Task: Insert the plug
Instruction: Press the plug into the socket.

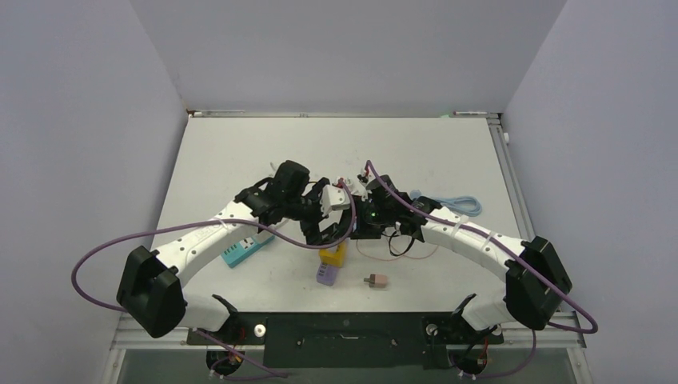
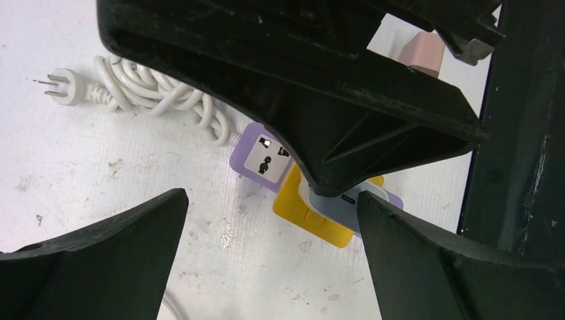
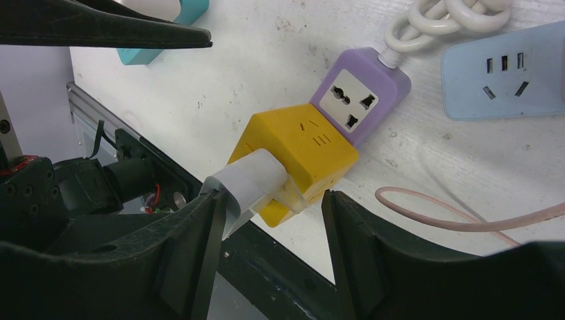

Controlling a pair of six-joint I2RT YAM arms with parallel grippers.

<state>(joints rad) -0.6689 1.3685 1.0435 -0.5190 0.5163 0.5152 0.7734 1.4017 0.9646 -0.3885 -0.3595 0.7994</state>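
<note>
A yellow cube adapter [image 3: 300,157] is plugged into the end of a purple socket block [image 3: 363,93]. A white-grey charger plug [image 3: 250,187] sits in the yellow cube's near face. My right gripper [image 3: 272,200] is open, its fingers either side of that charger; the left finger [image 3: 186,253] is at the charger's edge. My left gripper [image 2: 272,200] is open and empty well above the table, beside the yellow cube [image 2: 313,217] and the purple block [image 2: 263,157]. In the top view both grippers, left [image 1: 313,232] and right [image 1: 352,232], meet over the cube [image 1: 333,254].
A light blue power strip [image 3: 506,73] and a coiled white cord [image 3: 453,17] lie by the purple block. A thin pink cable [image 3: 466,220] loops nearby. A teal strip [image 1: 240,252] and a small pink plug [image 1: 376,280] lie near the front edge.
</note>
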